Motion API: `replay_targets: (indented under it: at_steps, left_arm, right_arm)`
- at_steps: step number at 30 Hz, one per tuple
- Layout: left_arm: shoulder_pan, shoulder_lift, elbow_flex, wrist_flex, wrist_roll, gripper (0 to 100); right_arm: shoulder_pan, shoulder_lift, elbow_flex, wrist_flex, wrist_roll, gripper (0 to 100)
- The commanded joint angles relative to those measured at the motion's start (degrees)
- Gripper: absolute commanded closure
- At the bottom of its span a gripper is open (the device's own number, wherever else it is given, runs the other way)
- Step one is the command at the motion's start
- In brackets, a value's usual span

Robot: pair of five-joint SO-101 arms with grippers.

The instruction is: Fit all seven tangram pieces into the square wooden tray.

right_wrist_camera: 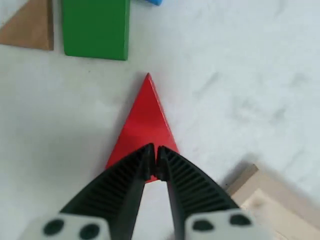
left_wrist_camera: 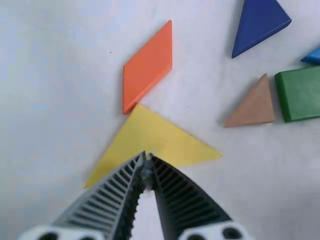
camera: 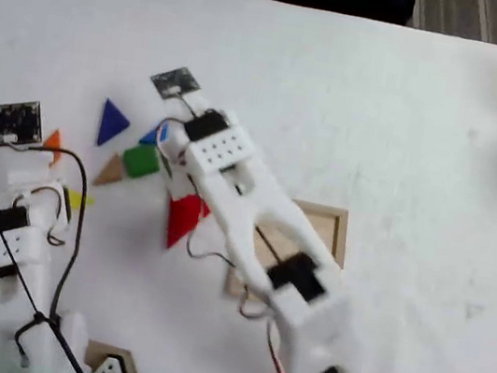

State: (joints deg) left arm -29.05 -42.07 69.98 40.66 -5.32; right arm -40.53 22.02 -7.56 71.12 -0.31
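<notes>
Okay, square wooden tray (camera: 325,212) lies on the white table (camera: 409,127), partly under the right arm; its visible floor is bare wood. All seven pieces lie outside it. Red triangle (right_wrist_camera: 147,117) is just beside the tray, with the right gripper (right_wrist_camera: 155,154) on it, jaws closed tip to tip; cannot tell if it is pinched. Past it are the green block (right_wrist_camera: 95,30), tan triangle (right_wrist_camera: 32,30), light blue piece (camera: 152,136) and dark blue triangle (left_wrist_camera: 257,22). Orange parallelogram (left_wrist_camera: 148,67) touches the yellow triangle (left_wrist_camera: 150,137). Left gripper (left_wrist_camera: 146,162) sits over the yellow triangle, jaws closed together.
</notes>
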Motion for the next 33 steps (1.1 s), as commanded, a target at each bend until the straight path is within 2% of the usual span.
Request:
replay_targets:
  at_steps: [1, 4, 6, 9, 11, 14, 22, 24, 27, 33]
  left_arm:
    - [-0.6, -1.6, -0.3, -1.2, -0.2, 98]
    - [-0.6, -1.6, -0.3, -1.2, -0.2, 98]
    - [-0.6, -1.6, -0.3, -1.2, -0.2, 98]
    - [-0.6, -1.6, -0.3, -1.2, -0.2, 98]
    - [-0.6, -1.6, -0.3, -1.2, -0.2, 98]
    - [-0.6, -1.6, -0.3, -1.2, -0.2, 98]
    - [-0.5, -1.6, -0.4, -1.3, -0.2, 98]
    - [-0.5, -1.6, -0.4, -1.3, -0.2, 98]
    - [-0.5, -1.6, -0.4, -1.3, -0.2, 98]
    - [-0.5, -1.6, -0.3, -1.3, -0.2, 98]
  right_arm:
    - [-1.5, -13.4, 12.7, -7.4, -0.7, 97.9]
    - [-3.3, -17.0, 21.8, -14.5, -1.4, 97.6]
    - [-4.2, -16.7, 25.2, -19.7, -7.0, 95.0]
    - [-4.5, -14.3, 26.4, -23.9, -17.8, 83.4]
    - [-4.5, -12.2, 25.5, -24.6, -21.8, 75.5]
    - [-4.8, -9.4, 22.6, -24.4, -23.4, 70.1]
    - [-10.1, -7.5, 20.7, -24.6, -23.5, 69.9]
    - [-11.1, -7.3, 20.2, -24.7, -26.1, 69.7]
    - [-10.8, -6.0, 19.3, -24.4, -29.7, 67.3]
    - [-10.3, -2.5, 18.1, -24.4, -30.2, 65.0]
